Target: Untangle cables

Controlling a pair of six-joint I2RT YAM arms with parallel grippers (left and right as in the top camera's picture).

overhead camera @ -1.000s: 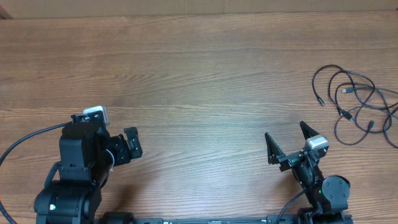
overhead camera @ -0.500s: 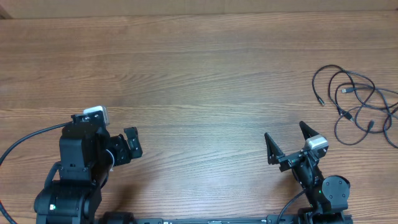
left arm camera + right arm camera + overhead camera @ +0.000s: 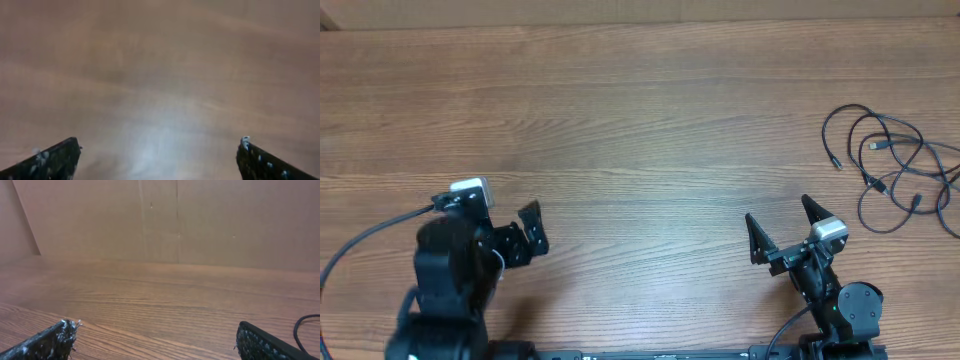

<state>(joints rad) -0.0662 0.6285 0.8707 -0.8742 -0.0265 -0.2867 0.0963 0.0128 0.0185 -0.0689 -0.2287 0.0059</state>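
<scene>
The cables (image 3: 895, 170) lie in a loose tangle at the far right of the bench (image 3: 640, 110), untouched and just where they were a second ago. One of them shows at the right edge of the right wrist view. The right end effector (image 3: 783, 228) sits nearer and to the left of them, well apart. Its fingers are spread wide and empty, and it has not moved. The only change is on the left: the left arm (image 3: 450, 262) has shifted slightly, and its wrist view is blurred by motion. The left end effector (image 3: 530, 236), at the near left and far from the tangle, is also spread wide and holds nothing. The untangling looks not yet begun, and the arm now stirring is the one farther from the cables.
</scene>
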